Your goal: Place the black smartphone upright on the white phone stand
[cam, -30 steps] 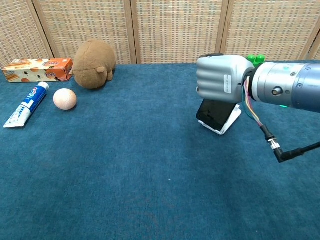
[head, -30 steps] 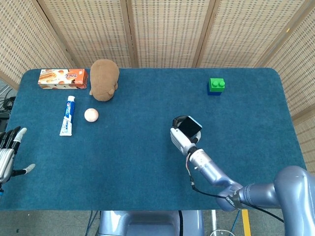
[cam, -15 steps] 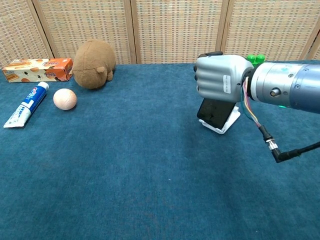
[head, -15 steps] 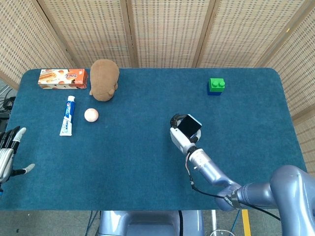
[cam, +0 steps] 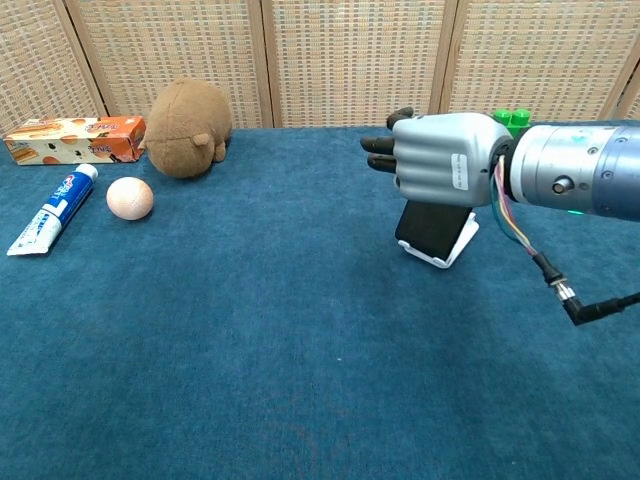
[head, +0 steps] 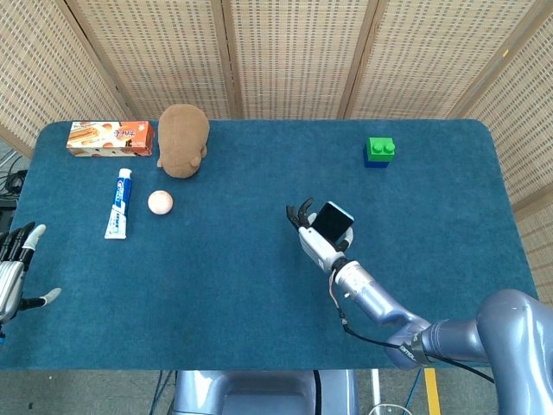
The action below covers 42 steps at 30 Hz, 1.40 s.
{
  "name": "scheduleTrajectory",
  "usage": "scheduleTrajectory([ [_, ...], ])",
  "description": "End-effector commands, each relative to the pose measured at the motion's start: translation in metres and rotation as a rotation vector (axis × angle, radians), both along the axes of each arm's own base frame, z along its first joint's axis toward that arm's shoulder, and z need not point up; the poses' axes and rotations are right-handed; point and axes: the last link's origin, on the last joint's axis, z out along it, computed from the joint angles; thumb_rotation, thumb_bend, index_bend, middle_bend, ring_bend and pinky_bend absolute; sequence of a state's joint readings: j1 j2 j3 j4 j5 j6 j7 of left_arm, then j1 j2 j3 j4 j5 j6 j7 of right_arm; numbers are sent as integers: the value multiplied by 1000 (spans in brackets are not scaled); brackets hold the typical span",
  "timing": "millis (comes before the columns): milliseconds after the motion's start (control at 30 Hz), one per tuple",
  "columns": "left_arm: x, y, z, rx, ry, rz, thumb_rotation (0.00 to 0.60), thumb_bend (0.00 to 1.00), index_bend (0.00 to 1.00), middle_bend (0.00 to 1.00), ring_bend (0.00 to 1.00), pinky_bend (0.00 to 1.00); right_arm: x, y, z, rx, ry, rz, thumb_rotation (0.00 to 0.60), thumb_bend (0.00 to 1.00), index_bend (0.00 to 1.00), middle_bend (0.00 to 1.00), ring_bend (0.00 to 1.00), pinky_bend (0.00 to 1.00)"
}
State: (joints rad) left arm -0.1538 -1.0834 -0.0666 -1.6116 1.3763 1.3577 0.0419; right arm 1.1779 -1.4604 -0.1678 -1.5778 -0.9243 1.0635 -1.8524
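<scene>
The black smartphone leans upright on the white phone stand, right of the table's middle; it also shows as a dark slab in the head view. My right hand hovers just in front of the smartphone's upper part, its fingers stretched out to the left and holding nothing. In the head view the right hand sits beside the phone's left edge. My left hand is at the far left edge of the table, fingers spread, empty.
At the back left stand a brown plush toy, an orange snack box, a toothpaste tube and a pale ball. A green block sits at the back right. The blue cloth covers the table.
The right hand's fingers, curled around the phone before, have uncurled and now point left. The phone stays on the stand. The left hand has not moved.
</scene>
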Motion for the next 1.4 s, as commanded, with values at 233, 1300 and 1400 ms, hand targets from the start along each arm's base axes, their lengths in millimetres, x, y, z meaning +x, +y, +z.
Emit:
scheduleTrajectory([
  [233, 0, 0, 1, -1, -2, 0, 600, 0, 0, 0, 0, 0, -4, 0, -1, -4, -8, -17, 600, 363, 288, 6, 0, 119],
  [1300, 0, 0, 1, -7, -7, -1, 600, 0, 0, 0, 0, 0, -20, 22, 66, -47, -325, -115, 600, 363, 0, 0, 0, 10],
  [1400, 2, -5, 5, 4, -19, -19, 600, 0, 0, 0, 0, 0, -51, 56, 117, -79, -612, -257, 600, 355, 0, 0, 0, 10],
])
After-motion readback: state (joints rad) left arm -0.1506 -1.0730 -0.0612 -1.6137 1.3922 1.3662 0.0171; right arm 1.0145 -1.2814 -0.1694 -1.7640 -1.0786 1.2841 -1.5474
